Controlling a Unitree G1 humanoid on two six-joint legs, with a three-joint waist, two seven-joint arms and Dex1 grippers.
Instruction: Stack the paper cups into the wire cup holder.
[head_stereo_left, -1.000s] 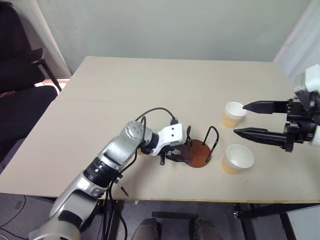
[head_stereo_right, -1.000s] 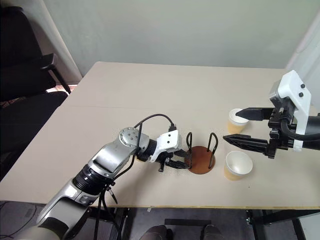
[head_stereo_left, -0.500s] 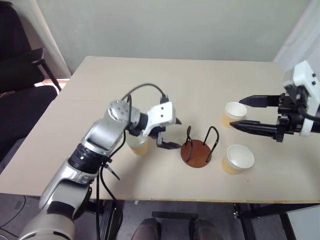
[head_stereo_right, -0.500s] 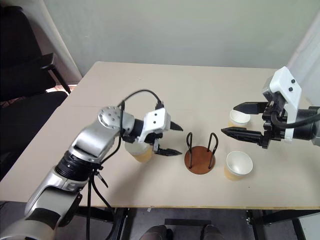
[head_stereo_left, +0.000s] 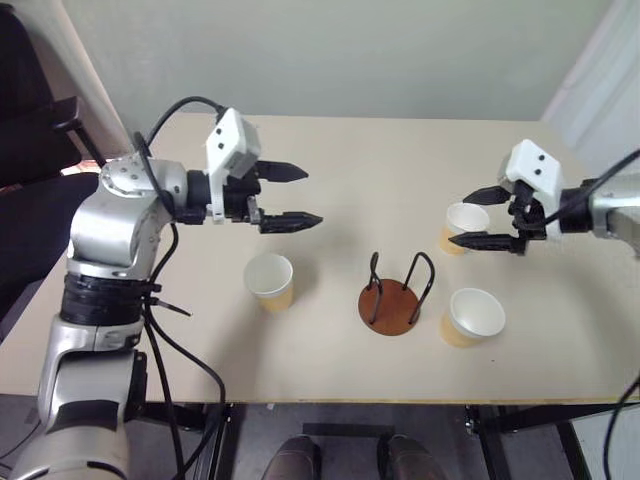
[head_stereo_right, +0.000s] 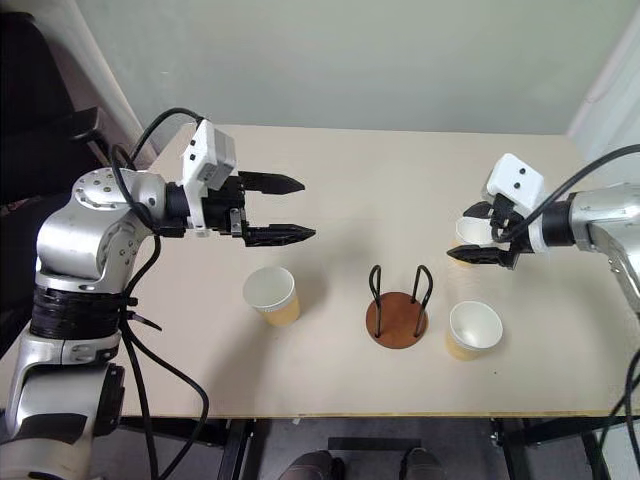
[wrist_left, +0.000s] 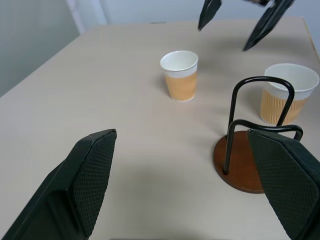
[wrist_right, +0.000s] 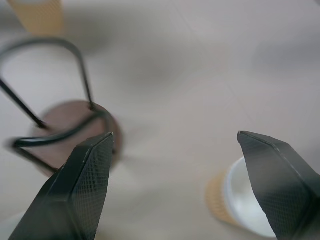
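Three paper cups (head_stereo_left: 270, 281) dot a beige table (head_stereo_left: 330, 170).

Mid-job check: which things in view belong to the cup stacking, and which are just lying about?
Job: left paper cup; far right paper cup; near right paper cup; empty wire cup holder.
Lying about: black chair. The rest is bare table.

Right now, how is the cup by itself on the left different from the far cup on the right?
The left cup stands alone on the table, well below the open left gripper. The far right cup has the open right gripper well above it and another cup close beside it. The left cup also sits farther from the wire cup holder. Both are upright, tan outside, white inside.
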